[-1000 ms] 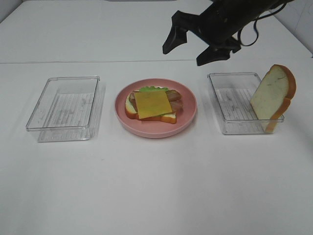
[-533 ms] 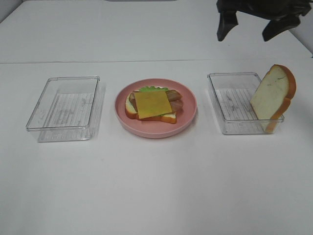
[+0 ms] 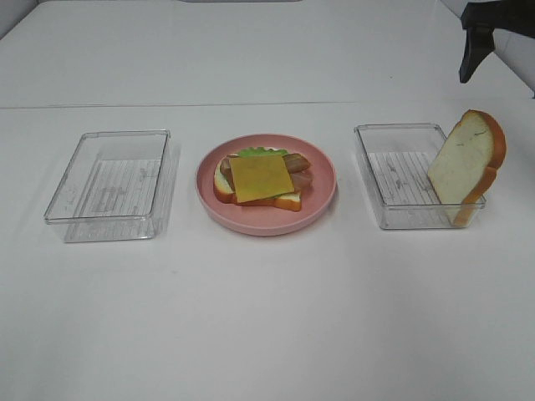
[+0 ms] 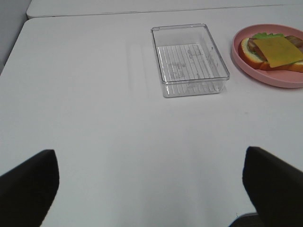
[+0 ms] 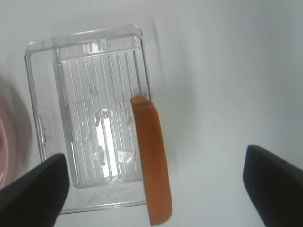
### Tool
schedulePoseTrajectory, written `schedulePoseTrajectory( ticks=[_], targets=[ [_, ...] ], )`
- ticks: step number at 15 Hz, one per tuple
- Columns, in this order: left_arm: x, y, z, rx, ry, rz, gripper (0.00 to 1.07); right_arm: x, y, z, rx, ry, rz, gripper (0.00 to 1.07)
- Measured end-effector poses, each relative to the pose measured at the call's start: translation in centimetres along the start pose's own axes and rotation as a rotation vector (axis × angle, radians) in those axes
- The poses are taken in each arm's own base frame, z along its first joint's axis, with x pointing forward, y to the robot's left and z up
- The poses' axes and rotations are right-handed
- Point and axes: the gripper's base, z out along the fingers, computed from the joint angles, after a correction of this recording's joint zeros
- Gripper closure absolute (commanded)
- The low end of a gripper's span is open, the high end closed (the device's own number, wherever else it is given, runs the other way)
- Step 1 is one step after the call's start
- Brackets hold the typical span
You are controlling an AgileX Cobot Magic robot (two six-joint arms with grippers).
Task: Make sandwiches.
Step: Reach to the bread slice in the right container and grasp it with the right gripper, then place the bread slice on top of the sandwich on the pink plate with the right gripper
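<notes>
Exterior high: the open sandwich [image 3: 263,178] lies on the pink plate [image 3: 322,209]; the last bread slice [image 3: 466,163] leans in the right tray [image 3: 393,167]. The right end effector [image 3: 478,38], a second ago above the plate, has retreated far right.

Left wrist: left end effector [image 4: 147,182] spread, empty.

Right wrist: right end effector [image 5: 156,182] spread; straddle the slice's crust.

- Table [image 3: 267,317]: smooth, matt white.
- Two trays [image 3: 109,184] [image 3: 407,174]: clear glossy plastic, ribbed floors.
- Plate [image 3: 322,200]: smooth pink plastic.
- Bread slice [image 3: 464,163]: foam-like, matt.
</notes>
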Motion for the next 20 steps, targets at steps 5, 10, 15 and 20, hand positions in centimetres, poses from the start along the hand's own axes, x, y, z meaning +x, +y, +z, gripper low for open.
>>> schedulePoseTrajectory(
  ticks=[5,10,15,20],
  targets=[
    [0.0,0.0,0.0,0.0,0.0,0.0,0.09,0.3,0.2,6.0,0.0,0.184,0.007,0.12],
    [0.0,0.0,0.0,0.0,0.0,0.0,0.09,0.8,0.2,9.1,0.01,0.288,0.003,0.13],
    [0.0,0.0,0.0,0.0,0.0,0.0,0.09,0.9,0.4,9.1,-0.009,0.303,-0.009,0.79],
    [0.0,0.0,0.0,0.0,0.0,0.0,0.09,1.0,0.5,9.1,-0.015,0.319,-0.002,0.97]
  ],
)
